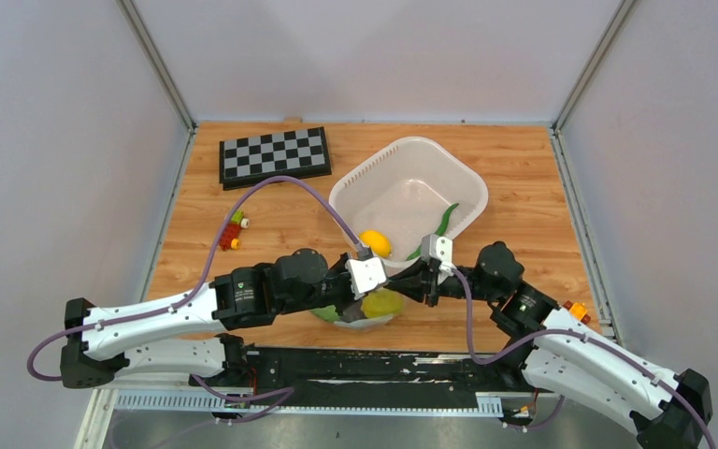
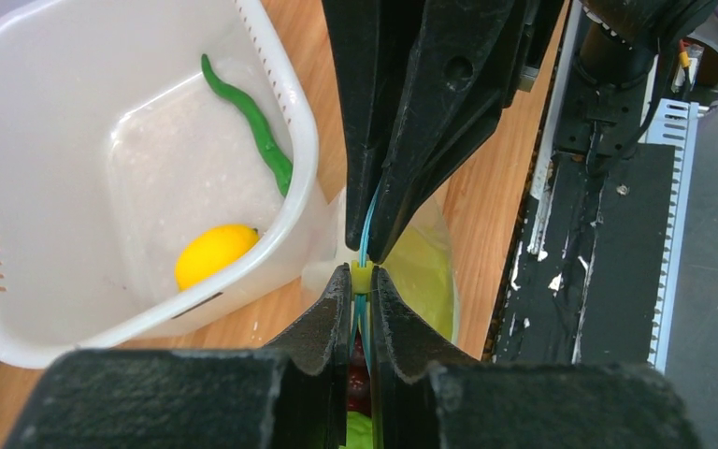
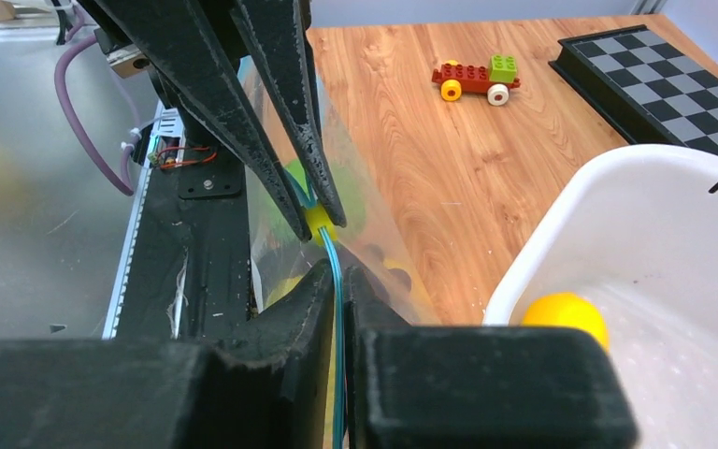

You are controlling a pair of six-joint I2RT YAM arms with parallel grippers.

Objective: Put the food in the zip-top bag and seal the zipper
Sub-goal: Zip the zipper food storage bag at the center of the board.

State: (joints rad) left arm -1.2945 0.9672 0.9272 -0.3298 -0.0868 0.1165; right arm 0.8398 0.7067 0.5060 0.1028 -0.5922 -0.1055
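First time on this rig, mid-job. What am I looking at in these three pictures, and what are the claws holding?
You see two robot arms, each ending in a two-finger gripper. The wide picture looks down from above and behind them. The other two come from cameras on the wrists, each showing its own fingers at the bottom. On the table lie a chessboard, toy blocks and a white basket with a lemon and a chili inside. In front of the basket is a clear bag with food in it. Both grippers are pinched shut on its teal zipper: the left gripper at the yellow slider, the right gripper right next to it.
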